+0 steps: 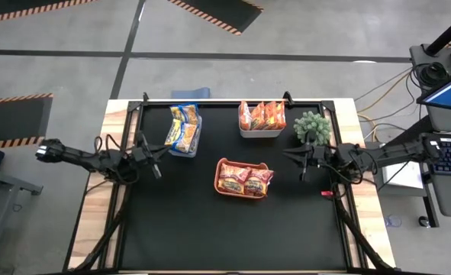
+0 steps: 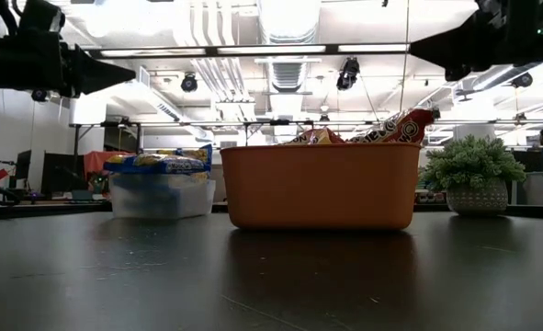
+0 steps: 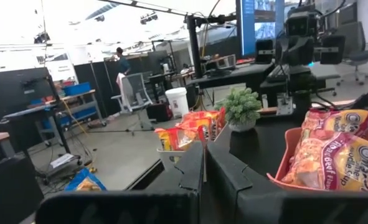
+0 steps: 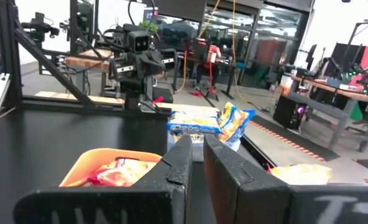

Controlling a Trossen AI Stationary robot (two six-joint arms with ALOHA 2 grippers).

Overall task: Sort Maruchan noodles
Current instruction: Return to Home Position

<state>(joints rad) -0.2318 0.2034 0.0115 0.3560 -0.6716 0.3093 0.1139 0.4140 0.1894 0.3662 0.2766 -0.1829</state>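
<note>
Noodle packets all sit in bins as far as we can see, and we spot none lying loose on the black table. We judge the sorting done, with only the parking of the arms left.

The clear bin, toward the far left, holds the blue-and-yellow packets. The white bin, at the far edge just beside the potted plant, holds the orange packets standing on edge. The orange bin, near the middle, holds the red packets, some poking above its rim.

The left gripper hangs over the table's left side near the clear bin, its fingers drawn together on nothing. The right gripper hangs over the right side near the plant, likewise closed and empty.
</note>
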